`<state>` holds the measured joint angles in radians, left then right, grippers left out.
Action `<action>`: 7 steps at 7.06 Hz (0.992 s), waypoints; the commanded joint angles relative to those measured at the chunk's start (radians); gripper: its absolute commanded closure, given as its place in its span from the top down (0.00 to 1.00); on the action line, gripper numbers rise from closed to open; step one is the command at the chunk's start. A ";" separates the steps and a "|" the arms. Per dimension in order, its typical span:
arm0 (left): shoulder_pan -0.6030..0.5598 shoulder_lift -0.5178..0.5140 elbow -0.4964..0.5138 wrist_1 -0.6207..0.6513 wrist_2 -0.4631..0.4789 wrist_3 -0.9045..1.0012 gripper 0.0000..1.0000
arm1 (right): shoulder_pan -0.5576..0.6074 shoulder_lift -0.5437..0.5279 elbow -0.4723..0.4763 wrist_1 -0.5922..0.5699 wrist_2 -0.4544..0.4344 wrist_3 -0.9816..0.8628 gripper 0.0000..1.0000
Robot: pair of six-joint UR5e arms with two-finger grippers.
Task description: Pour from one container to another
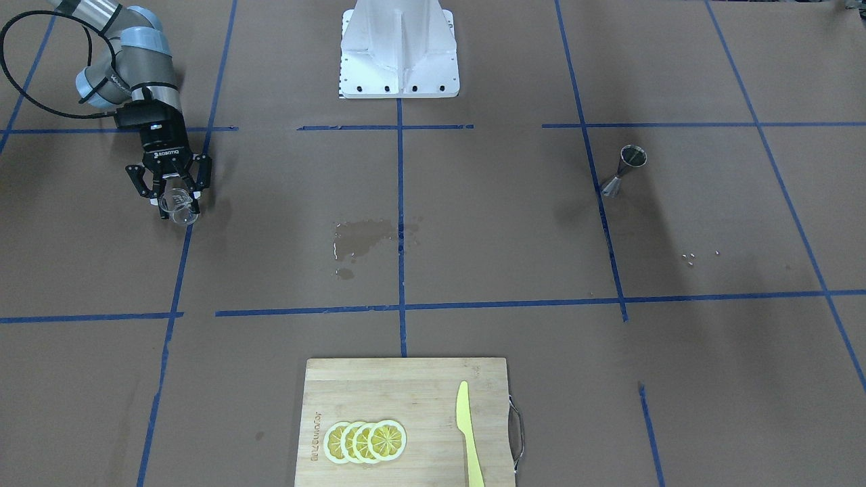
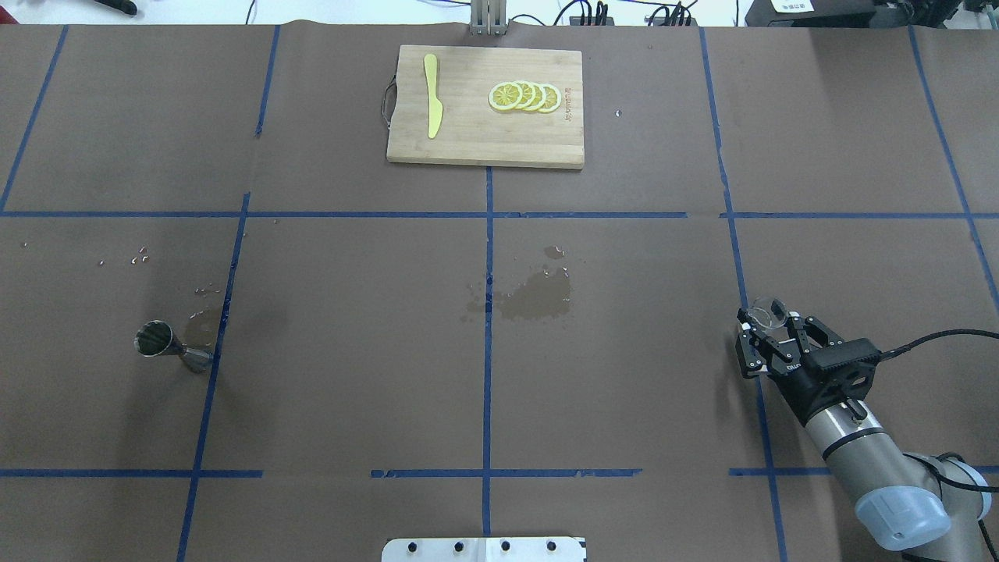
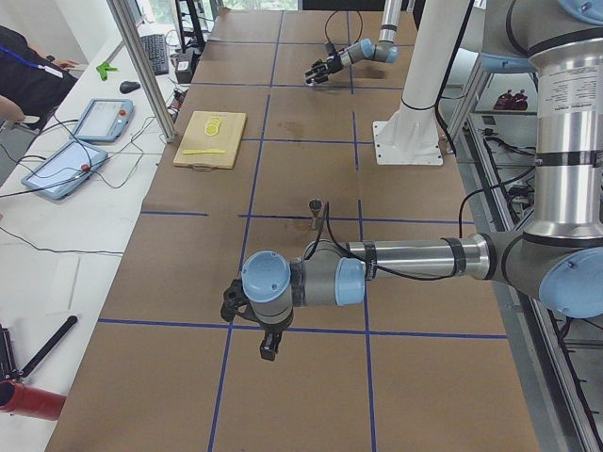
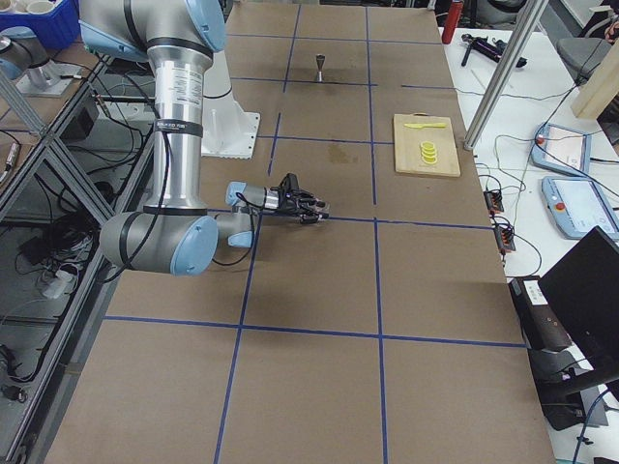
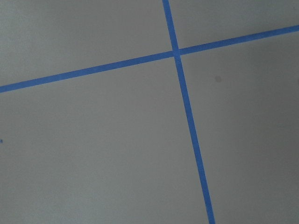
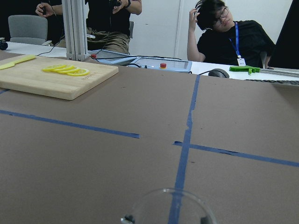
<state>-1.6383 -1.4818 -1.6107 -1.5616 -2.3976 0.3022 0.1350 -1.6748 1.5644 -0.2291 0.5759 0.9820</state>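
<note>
The clear glass cup [image 2: 766, 311] sits between the fingers of my right gripper [image 2: 769, 323], which is opening around it low over the table on my right side. The front-facing view shows that cup [image 1: 180, 205] at the gripper's tip [image 1: 177, 195]. Its rim [image 6: 171, 206] fills the bottom of the right wrist view. The steel jigger [image 2: 168, 346] stands upright far off on my left side [image 1: 625, 170]. My left gripper [image 3: 268, 348] shows only in the exterior left view, near the table's end, and it is open.
A wooden cutting board [image 2: 468, 140] with lemon slices [image 2: 524, 96] and a yellow knife [image 2: 431, 105] lies at the far middle. A wet patch [image 2: 537, 299] darkens the table's middle, and droplets [image 2: 139, 257] lie near the jigger. The white robot base [image 1: 399, 51] is between the arms.
</note>
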 commanded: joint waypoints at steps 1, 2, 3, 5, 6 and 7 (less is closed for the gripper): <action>0.000 0.000 -0.001 0.000 0.000 0.000 1.00 | 0.000 0.001 0.000 0.001 -0.001 0.000 1.00; 0.000 0.000 -0.001 0.000 0.000 0.000 1.00 | 0.000 0.001 0.003 0.001 -0.001 0.000 1.00; 0.000 0.000 -0.001 0.000 -0.002 0.000 1.00 | 0.000 0.001 0.003 0.001 -0.001 0.000 1.00; 0.000 0.000 -0.011 0.002 -0.002 0.000 1.00 | 0.000 0.001 0.005 0.001 -0.001 0.000 1.00; 0.000 0.000 -0.011 0.002 -0.002 0.000 1.00 | 0.000 0.001 0.005 0.001 0.001 0.000 1.00; 0.000 0.000 -0.011 0.002 -0.002 0.000 1.00 | 0.000 0.003 0.003 0.001 -0.001 0.000 1.00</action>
<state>-1.6383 -1.4818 -1.6204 -1.5603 -2.3991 0.3022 0.1350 -1.6731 1.5689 -0.2286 0.5758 0.9817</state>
